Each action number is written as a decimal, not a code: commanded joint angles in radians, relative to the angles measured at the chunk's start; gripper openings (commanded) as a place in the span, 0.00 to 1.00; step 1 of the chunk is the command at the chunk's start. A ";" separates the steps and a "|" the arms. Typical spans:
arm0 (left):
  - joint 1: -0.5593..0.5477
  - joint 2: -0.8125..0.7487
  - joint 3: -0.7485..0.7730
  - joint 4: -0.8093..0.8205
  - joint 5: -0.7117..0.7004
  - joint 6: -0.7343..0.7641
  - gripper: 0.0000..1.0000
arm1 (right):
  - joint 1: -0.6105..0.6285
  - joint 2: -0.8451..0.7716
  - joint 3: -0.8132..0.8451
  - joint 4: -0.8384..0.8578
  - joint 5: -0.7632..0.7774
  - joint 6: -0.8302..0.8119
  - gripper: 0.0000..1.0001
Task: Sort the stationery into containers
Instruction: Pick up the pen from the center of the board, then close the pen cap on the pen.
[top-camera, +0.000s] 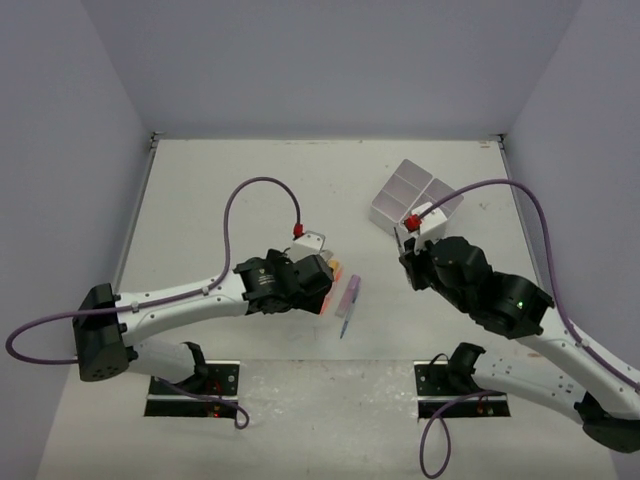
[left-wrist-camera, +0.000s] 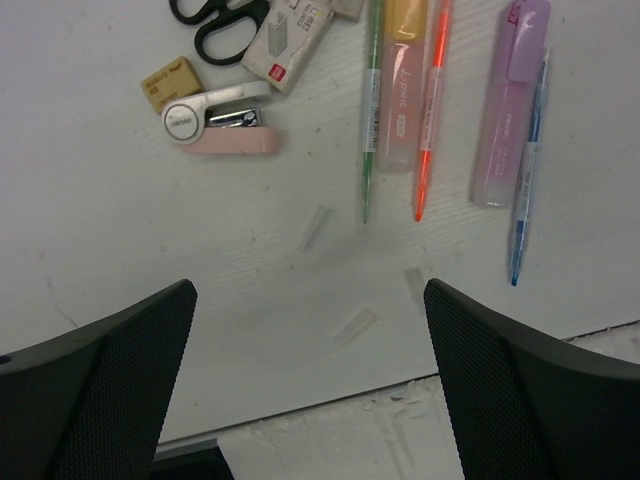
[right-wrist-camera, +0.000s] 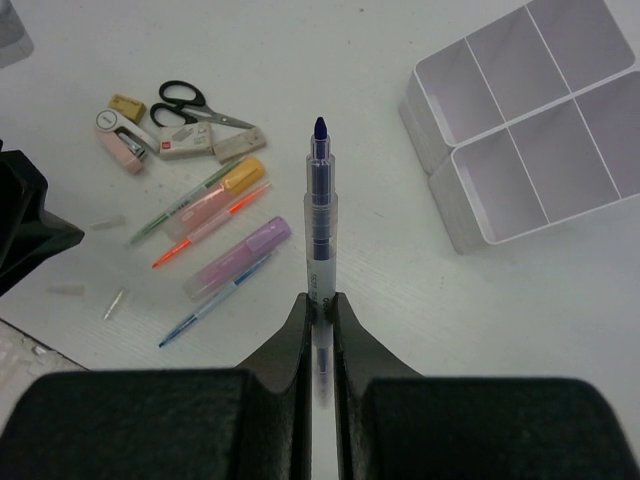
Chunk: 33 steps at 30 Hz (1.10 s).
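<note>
Straight forward — pen (right-wrist-camera: 320, 205) from right pincer (right-wrist-camera: 320, 305)

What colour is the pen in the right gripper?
Clear pen with dark blue tip; best in right wrist view.

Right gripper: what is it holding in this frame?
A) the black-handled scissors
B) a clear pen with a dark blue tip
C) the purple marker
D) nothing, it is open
B. In the right wrist view the right gripper is shut on the clear pen, whose dark blue tip points up in the picture. The scissors and the purple marker lie on the table.
</note>
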 joint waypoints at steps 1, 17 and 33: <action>0.074 -0.098 -0.073 0.158 0.106 0.308 0.99 | -0.001 -0.044 0.022 0.022 -0.026 0.022 0.00; 0.187 -0.141 -0.045 0.097 0.089 0.064 1.00 | -0.001 -0.059 0.000 0.029 -0.009 0.036 0.00; 0.190 -0.198 0.011 -0.231 -0.072 -0.641 1.00 | 0.000 -0.064 -0.008 0.039 0.011 0.039 0.00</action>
